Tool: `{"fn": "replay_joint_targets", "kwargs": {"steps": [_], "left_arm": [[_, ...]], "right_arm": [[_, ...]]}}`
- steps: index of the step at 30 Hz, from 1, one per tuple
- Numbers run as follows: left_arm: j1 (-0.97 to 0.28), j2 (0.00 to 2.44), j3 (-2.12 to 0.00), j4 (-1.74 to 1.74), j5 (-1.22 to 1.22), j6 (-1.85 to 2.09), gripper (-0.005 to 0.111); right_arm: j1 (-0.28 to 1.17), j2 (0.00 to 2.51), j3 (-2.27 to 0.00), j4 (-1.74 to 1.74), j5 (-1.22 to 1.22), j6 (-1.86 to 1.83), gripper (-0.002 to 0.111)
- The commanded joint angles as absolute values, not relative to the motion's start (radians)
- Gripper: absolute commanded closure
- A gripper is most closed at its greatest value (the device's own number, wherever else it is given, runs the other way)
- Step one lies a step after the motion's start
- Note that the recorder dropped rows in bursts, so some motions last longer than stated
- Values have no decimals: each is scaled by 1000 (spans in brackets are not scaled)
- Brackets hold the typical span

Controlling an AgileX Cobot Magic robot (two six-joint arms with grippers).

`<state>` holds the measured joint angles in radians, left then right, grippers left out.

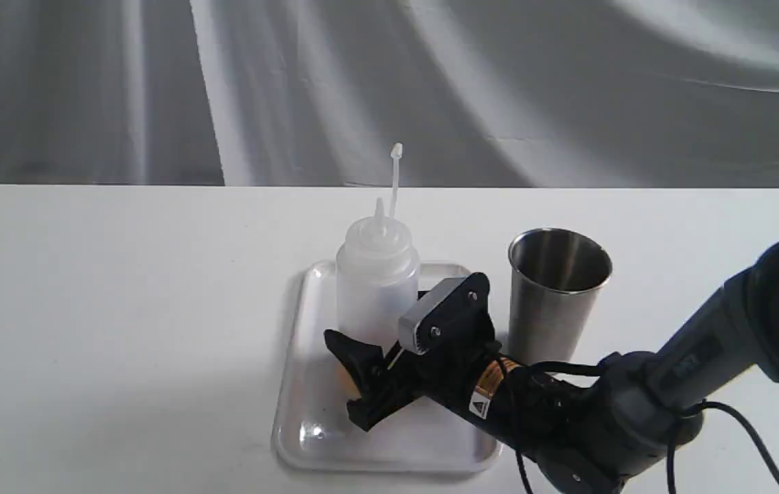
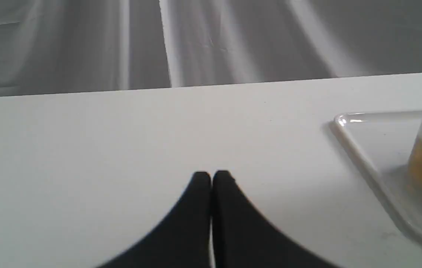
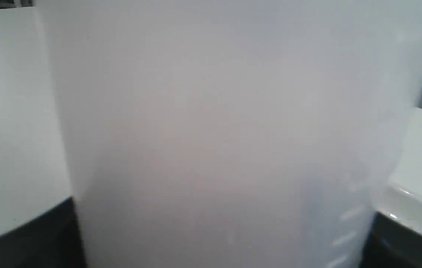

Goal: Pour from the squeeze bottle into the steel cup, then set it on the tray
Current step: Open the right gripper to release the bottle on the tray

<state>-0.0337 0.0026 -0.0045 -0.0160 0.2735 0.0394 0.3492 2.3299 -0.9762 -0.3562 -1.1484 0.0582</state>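
R end effector point(image 1: 348, 379) clamps squeeze bottle point(image 1: 377, 281) low; bottle upright on tray point(image 1: 389, 446), near the middle. Steel cup point(image 1: 557, 295) just off tray's right edge. L end effector point(image 2: 211, 178) closed, empty. Counter point(image 1: 87, 309) open to the left.

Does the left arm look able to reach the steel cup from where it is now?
Probably not directly: the tray, the squeeze bottle and the right claw around it all lie between the left claw and the steel cup.
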Motion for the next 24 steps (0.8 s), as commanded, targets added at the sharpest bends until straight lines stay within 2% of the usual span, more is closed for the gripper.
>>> {"fn": "replay_joint_targets", "kwargs": {"steps": [1,17,21,24], "left_arm": [[-39,0,0,-15,266,37,107],[-39,0,0,-15,266,35,107],[-39,0,0,-15,266,35,107],[-39,0,0,-15,266,35,107]], "right_arm": [[349,2334,-980,-348,-1179,41,108],[349,2334,-980,-356,-1165,34,106],[349,2331,-980,-356,-1165,34,90],[349,2331,-980,-354,-1167,34,68]]}}
